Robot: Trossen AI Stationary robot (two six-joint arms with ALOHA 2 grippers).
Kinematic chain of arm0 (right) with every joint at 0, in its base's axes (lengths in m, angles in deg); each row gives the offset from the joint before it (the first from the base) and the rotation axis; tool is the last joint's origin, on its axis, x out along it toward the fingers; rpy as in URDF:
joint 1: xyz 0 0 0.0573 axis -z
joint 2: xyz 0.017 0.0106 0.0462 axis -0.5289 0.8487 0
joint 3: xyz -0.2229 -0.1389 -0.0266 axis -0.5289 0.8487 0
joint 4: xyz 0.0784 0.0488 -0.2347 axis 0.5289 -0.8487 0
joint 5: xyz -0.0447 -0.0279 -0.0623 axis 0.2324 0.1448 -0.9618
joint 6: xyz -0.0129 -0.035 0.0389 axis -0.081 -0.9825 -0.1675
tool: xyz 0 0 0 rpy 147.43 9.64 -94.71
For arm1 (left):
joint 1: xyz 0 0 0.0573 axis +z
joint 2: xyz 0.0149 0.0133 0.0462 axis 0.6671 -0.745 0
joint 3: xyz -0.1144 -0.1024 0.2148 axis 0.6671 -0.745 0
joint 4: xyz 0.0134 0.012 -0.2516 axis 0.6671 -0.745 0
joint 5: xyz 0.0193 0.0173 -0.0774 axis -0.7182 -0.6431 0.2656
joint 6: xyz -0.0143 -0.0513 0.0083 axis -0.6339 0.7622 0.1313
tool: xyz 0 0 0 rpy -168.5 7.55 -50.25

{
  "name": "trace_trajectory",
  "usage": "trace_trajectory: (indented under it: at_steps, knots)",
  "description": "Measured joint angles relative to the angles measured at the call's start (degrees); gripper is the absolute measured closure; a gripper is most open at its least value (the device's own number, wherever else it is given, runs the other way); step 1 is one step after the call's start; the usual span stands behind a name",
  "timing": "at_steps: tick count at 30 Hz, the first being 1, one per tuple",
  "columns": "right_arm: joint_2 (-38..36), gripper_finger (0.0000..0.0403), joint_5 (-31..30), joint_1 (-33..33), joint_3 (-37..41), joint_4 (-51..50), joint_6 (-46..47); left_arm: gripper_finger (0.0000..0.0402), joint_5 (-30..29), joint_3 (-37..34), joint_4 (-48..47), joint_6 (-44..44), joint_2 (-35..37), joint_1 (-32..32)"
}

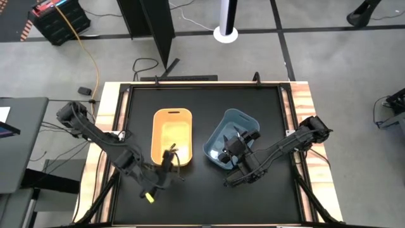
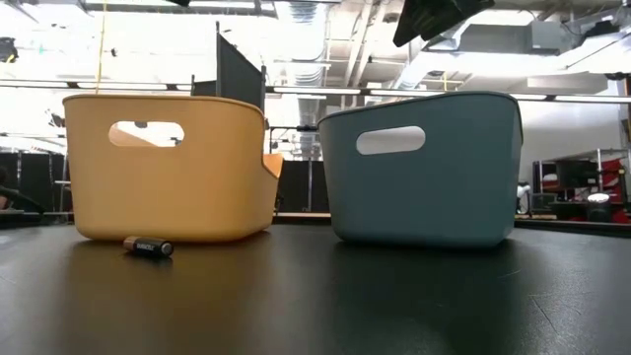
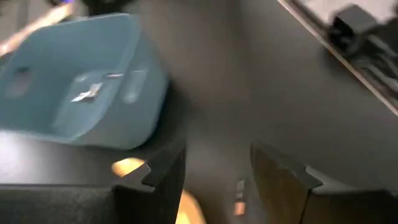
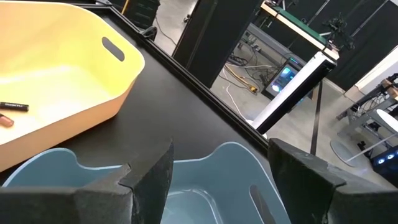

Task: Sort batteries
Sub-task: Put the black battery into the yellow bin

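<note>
Nearest on the worktop [image 2: 315, 306], one dark battery [image 2: 148, 246] lies before the yellow bin [image 2: 168, 168]; left hand [image 1: 169, 159] hovers wide above it, right hand [image 1: 239, 144] wide over the blue bin [image 1: 218, 136], so pickup seems next.

Industrial lab: exposed ceiling ducts [image 2: 325, 30], floor cables [image 1: 88, 57], equipment racks [image 2: 582, 187].

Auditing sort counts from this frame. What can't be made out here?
- Blue bin contents: low view, opaque wall hides them; high view, right gripper covers the inside.
- Orange bin count: right wrist view shows two batteries, one dark, one copper-ended; the rest is cut off at the edge.
- Left gripper: left wrist view too blurred to tell what lies beneath its fingers.
- Battery on the table: label too small to read.
</note>
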Motion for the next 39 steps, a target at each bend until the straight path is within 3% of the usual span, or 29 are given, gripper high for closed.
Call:
trace_trajectory:
  at_steps: [7,20,30,39]
  knots:
    - [0.0,0.0124,-0.7,0.0,0.0,0.8,-0.4,0.023,7.2,0.1,3.8,0.3,-10.7,0.4]
    - [0.0,0.0124,-0.7,0.0,0.0,1.7,-0.4,0.023,10.3,4.3,-0.7,3.0,-24.7,2.1]
    - [0.0,0.0124,-0.7,0.0,0.0,2.0,-0.7,0.023,8.3,4.4,-3.8,5.1,-26.3,3.8]
    - [0.0,0.0124,-0.7,0.0,0.0,2.6,-1.8,0.023,10.5,3.9,-5.2,5.6,-26.1,5.3]
